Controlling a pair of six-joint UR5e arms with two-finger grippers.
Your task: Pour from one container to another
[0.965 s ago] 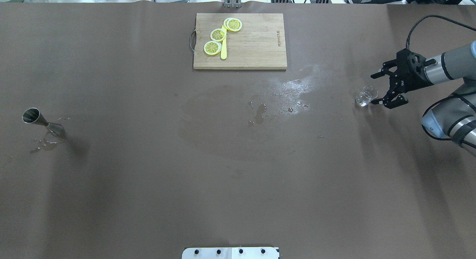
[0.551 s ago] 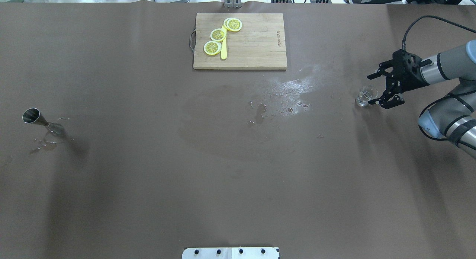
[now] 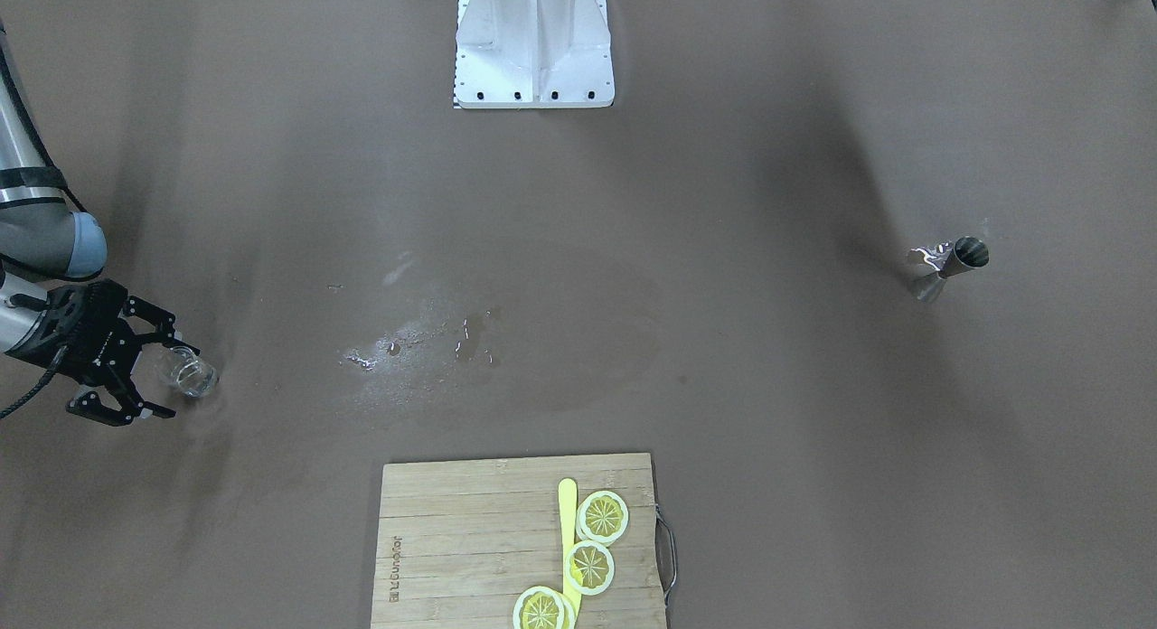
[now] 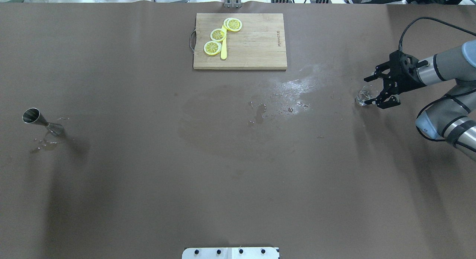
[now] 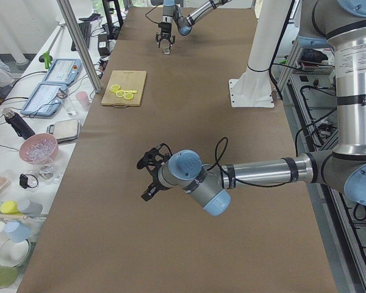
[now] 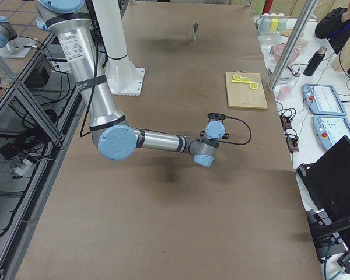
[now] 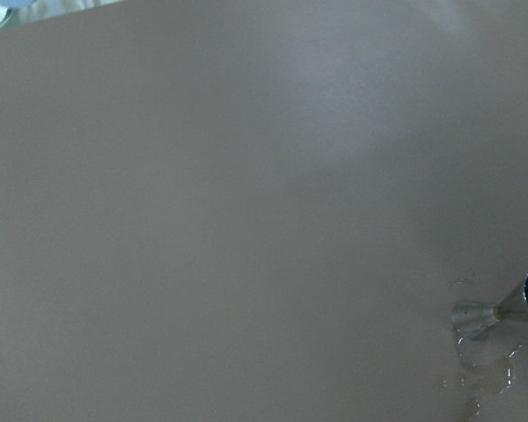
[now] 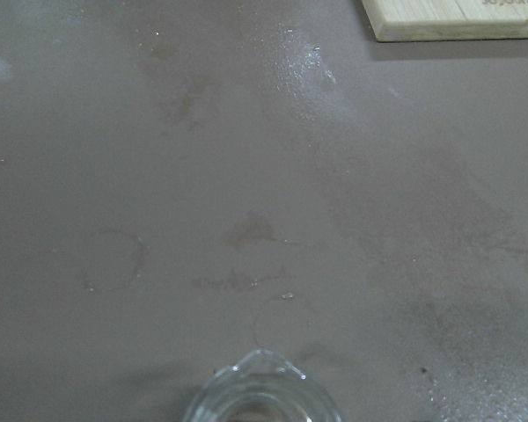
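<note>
The clear glass beaker (image 4: 363, 96) stands upright on the brown table at the right, and also shows as the beaker (image 3: 195, 377) and at the bottom edge as the beaker (image 8: 260, 397). My right gripper (image 4: 369, 91) is open, low over the table, its fingertips level with the beaker on either side but not touching it; the same gripper (image 3: 172, 374) shows from the front. The steel jigger (image 4: 38, 121) stands far left in a small puddle, also visible as the jigger (image 3: 947, 263) and the jigger (image 7: 502, 313). My left gripper (image 5: 148, 177) hovers above the table, open.
A wooden cutting board (image 4: 256, 47) with lemon slices (image 4: 218, 35) and a yellow knife lies at the far middle. Wet patches (image 4: 286, 89) spread between the board and the beaker. The robot base plate (image 3: 533, 46) sits at the near edge.
My right gripper has edged slightly left, and its fingers are starting to close around the beaker. The beaker and the jigger have stayed put.
</note>
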